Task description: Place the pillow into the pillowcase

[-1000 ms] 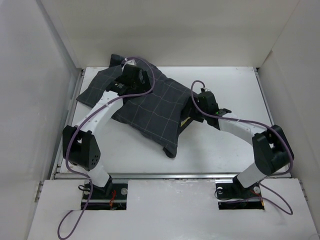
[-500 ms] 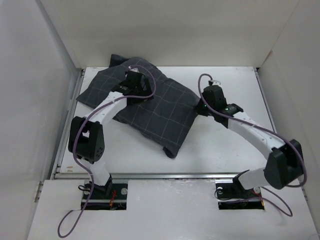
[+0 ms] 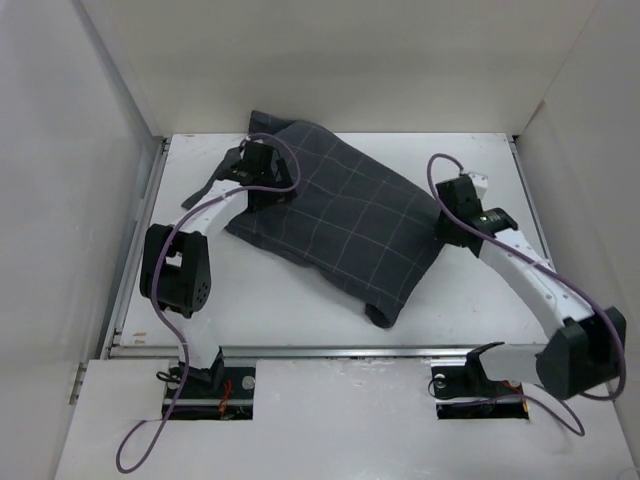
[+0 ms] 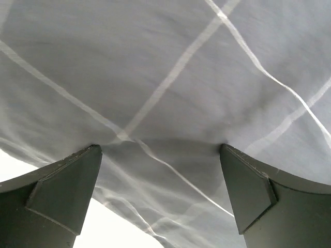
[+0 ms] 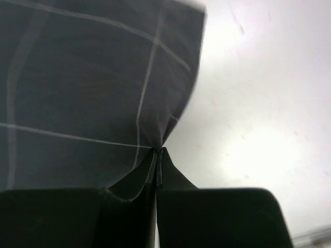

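I see the pillowcase (image 3: 340,220) lying plump and diagonal on the table (image 3: 250,300), one corner pointing at the arm bases. Right gripper (image 5: 156,151) is clamped tight on a pinch of its right edge. Farther back, left gripper (image 4: 160,150) has fingers spread wide, cloth bulging between them.

Lab: white-walled robot enclosure (image 3: 350,70)

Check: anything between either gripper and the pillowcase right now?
Nothing visible. The right gripper is pinched shut on the pillowcase at its right corner. The left gripper is open, cloth bulging directly against its fingers; nothing else shows in between.
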`<state>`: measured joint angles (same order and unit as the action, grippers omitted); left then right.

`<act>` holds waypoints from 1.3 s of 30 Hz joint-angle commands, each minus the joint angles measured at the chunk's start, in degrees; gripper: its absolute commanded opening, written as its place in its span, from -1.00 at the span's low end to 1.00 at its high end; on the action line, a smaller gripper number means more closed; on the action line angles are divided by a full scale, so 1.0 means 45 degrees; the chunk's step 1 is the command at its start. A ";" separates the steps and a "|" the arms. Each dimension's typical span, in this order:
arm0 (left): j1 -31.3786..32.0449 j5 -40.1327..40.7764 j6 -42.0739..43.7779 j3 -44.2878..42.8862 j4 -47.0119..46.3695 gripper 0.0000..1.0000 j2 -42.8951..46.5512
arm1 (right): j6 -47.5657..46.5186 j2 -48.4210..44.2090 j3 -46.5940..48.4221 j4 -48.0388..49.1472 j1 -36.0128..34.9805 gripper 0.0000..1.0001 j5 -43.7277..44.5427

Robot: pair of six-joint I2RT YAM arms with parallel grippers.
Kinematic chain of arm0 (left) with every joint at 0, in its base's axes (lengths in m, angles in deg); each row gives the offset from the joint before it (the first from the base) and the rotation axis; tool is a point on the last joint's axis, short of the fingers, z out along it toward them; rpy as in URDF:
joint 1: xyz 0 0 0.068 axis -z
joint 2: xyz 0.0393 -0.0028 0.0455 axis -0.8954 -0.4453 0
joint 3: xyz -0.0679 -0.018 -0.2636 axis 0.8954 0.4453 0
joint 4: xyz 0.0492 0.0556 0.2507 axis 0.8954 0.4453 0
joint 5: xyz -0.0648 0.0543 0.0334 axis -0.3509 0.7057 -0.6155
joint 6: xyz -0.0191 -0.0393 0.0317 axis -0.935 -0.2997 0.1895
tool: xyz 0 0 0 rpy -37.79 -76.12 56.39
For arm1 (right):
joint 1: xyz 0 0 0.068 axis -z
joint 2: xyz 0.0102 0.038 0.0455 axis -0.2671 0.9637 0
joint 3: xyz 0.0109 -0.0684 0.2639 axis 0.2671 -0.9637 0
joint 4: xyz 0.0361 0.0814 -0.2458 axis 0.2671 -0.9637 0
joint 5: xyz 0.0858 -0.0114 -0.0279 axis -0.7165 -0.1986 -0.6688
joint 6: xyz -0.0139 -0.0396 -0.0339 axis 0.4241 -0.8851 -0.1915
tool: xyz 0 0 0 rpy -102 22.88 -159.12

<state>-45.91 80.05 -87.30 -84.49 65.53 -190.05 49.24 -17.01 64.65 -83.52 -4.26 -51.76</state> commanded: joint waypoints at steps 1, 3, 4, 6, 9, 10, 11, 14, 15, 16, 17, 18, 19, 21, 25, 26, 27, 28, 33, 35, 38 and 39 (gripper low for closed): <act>-0.0581 0.0407 -0.0001 -0.0749 0.0566 0.98 0.0373 | 0.0545 0.0853 -0.0613 -0.1060 0.0422 -1.00 0.0911; -0.1009 0.0544 -0.0118 -0.1275 0.0724 0.98 0.0490 | 0.0682 0.1105 -0.0166 -0.1352 0.0424 -0.66 0.1089; -0.1147 0.0544 -0.0118 -0.1491 0.0898 0.98 0.0646 | 0.0682 0.1107 0.0436 -0.1528 0.0424 -0.42 0.1263; -0.1323 0.0836 -0.0118 -0.1882 0.1076 1.00 0.0860 | 0.0682 0.0894 0.0986 -0.1821 0.0424 0.41 0.1382; -0.1461 0.1537 -0.0118 -0.2702 0.1582 1.00 0.1193 | 0.0682 0.0057 0.1846 -0.1629 0.0424 0.64 0.1501; -0.1461 0.1656 -0.0002 -0.3091 0.1700 1.00 0.1195 | 0.0566 -0.0199 0.1848 -0.1376 0.0424 0.73 0.1268; -0.1577 0.1657 -0.0001 -0.3230 0.1701 1.00 0.1195 | 0.0275 -0.0472 0.1964 -0.1026 0.0424 0.76 0.0376; -0.1578 0.1657 -0.0001 -0.3466 0.1818 1.00 0.1312 | -0.0391 -0.1061 0.1362 0.1199 0.0424 0.86 -0.2535; -0.1578 0.1657 -0.0001 -0.3466 0.1818 1.00 0.1312 | -0.0566 -0.1061 0.0896 0.2229 0.0424 0.86 -0.3549; -0.1578 0.1503 -0.0001 -0.3466 0.1818 1.00 0.1312 | -0.0955 -0.1061 0.0659 0.2607 0.0424 0.86 -0.4622; -0.1578 0.1501 0.0115 -0.3350 0.1818 1.00 0.1312 | -0.0959 -0.1061 0.0405 0.2862 0.0424 0.86 -0.5484; -0.1578 0.1501 0.0117 -0.3213 0.1818 1.00 0.1466 | -0.0959 -0.1061 -0.0081 0.2981 0.0424 0.86 -0.6517; -0.1578 0.1501 0.0117 -0.3038 0.1818 1.00 0.1468 | -0.1113 -0.1061 -0.0376 0.2982 0.0424 0.86 -0.6682; -0.1578 0.1501 0.0117 -0.2299 0.1567 1.00 0.1916 | -0.1115 -0.1237 -0.1000 0.2866 -0.0120 0.86 -0.6259; -0.1578 0.0976 -0.0040 -0.1280 0.0980 1.00 0.2327 | -0.0980 -0.1082 -0.2464 0.3429 -0.1115 0.83 -0.5924; -0.1578 0.0819 -0.0040 -0.1278 0.0978 1.00 0.2327 | -0.0978 -0.0791 -0.2700 0.4204 -0.1390 0.78 -0.5748; -0.1578 0.0818 -0.0194 -0.1162 0.0978 1.00 0.2327 | -0.0727 -0.0614 -0.2935 0.4638 -0.1702 0.66 -0.5747; -0.1578 0.0818 -0.0196 -0.1161 0.0978 1.00 0.2327 | -0.0589 -0.0438 -0.3092 0.4893 -0.2498 0.63 -0.5476; -0.1578 0.0992 -0.0313 -0.0927 0.0978 1.00 0.2445 | 0.0777 0.0480 -0.4400 0.5794 -0.4380 0.23 -0.4459; -0.1578 0.1111 -0.0313 -0.0927 0.1133 1.00 0.2562 | 0.1229 0.0775 -0.4771 0.5677 -0.4924 -0.07 -0.4341; -0.1578 0.1521 -0.0313 -0.1081 0.1251 1.00 0.2679 | 0.1989 0.0562 -0.5552 0.4586 -0.5609 -0.10 -0.4008; -0.1578 0.1521 -0.0313 -0.1083 0.1252 1.00 0.2679 | 0.2184 0.0309 -0.5728 0.4255 -0.5902 -0.10 -0.3699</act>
<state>-52.90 85.17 -88.22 -89.14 71.43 -182.19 54.58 -13.86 41.22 -61.10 -28.04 -71.69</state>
